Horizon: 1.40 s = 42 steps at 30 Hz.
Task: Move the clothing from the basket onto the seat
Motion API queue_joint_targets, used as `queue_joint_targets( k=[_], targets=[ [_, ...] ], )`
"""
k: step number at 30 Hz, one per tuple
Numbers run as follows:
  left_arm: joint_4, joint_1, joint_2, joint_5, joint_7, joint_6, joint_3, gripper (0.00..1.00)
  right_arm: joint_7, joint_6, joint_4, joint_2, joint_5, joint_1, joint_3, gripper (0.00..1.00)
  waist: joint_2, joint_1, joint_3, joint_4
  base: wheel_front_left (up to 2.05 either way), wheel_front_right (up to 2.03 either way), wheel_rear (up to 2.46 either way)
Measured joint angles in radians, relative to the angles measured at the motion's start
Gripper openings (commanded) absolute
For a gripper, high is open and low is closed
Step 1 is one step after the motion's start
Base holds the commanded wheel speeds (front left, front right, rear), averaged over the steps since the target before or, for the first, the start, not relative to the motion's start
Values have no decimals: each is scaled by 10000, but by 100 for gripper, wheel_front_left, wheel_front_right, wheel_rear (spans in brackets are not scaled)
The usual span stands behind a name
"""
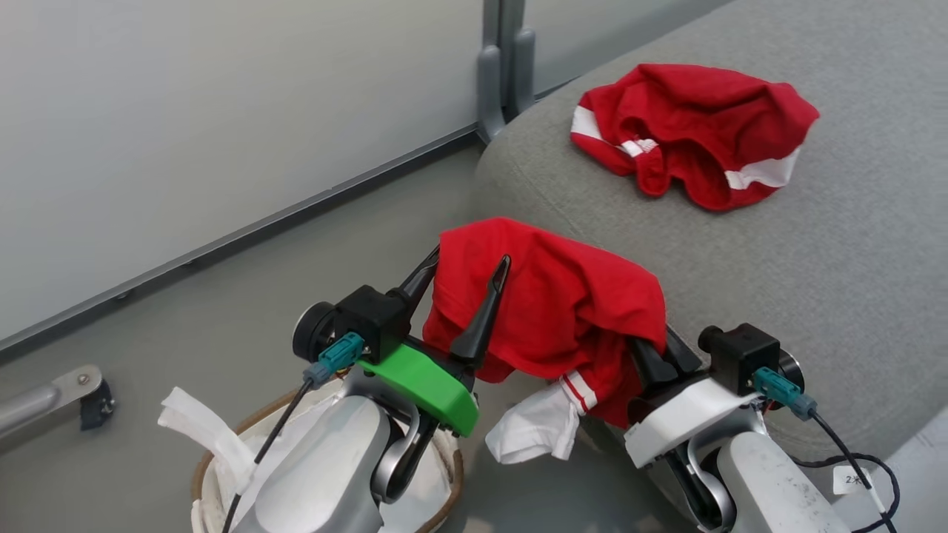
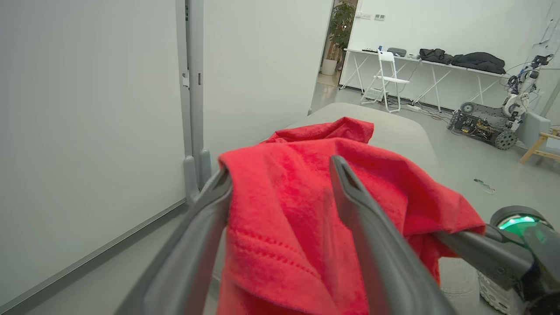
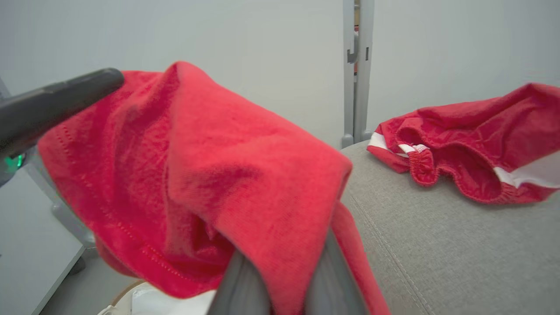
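Garment (image 1: pixel 563 311) hangs spread between both grippers, above the basket (image 1: pixel 201 460) and right at the seat (image 1: pixel 815 296) front edge. Right gripper (image 1: pixel 655 348) jaws are pinching its lower edge. Left gripper (image 1: pixel 469 259) jaws are spread with cloth draped between them, so we judge the left only props the cloth clear of the rim. Other garment (image 1: pixel 696 133) lies further back on the seat. Bare cushion between the two gives us room for the drop. We'd watch the rounded edge for slip-off. Wall panel (image 1: pixel 185 111) on the left is well apart.
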<state>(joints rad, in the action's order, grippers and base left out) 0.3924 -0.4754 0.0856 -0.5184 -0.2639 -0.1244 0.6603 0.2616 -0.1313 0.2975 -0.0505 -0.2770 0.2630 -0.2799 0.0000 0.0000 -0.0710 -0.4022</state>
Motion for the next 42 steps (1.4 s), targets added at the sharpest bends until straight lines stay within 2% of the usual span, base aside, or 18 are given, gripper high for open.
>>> queue_joint_targets(
  k=[3,9,16,20,27,29,35,42],
  targets=[
    [6,90,-23,4,-2,-6,6,100,0,0,-117,2,-17,-65,23,0,0,0,-30,-495,0,0,0],
    [100,2,-144,8,-2,-40,407,100,0,0,-715,-6,96,-332,771,0,1,0,-165,-1231,0,0,0],
    [182,-358,-56,-194,-2,-46,807,100,-2,0,-1442,-2,222,-363,1678,0,0,0,-623,-1435,0,0,0],
    [201,-408,90,-251,-2,-46,903,100,0,0,-1699,-207,316,258,2063,0,0,0,-894,-1468,0,0,0],
    [205,-525,543,-174,0,-46,880,100,0,-2,-1536,-1576,619,2661,2150,0,0,0,-1487,-1477,0,0,0],
    [134,-663,631,-77,0,-46,907,100,0,0,-1306,-2109,683,3498,2240,0,0,0,-1711,-1435,0,0,0],
    [-267,-1102,922,196,63,-46,1057,100,-73,-2,-441,-3189,884,5672,2819,0,0,1,-2399,-1163,0,0,0],
    [-631,-1531,1116,222,242,-46,1195,100,-385,-2,702,-4238,1616,7639,3405,0,0,2,-3211,-675,0,0,0]
  ],
)
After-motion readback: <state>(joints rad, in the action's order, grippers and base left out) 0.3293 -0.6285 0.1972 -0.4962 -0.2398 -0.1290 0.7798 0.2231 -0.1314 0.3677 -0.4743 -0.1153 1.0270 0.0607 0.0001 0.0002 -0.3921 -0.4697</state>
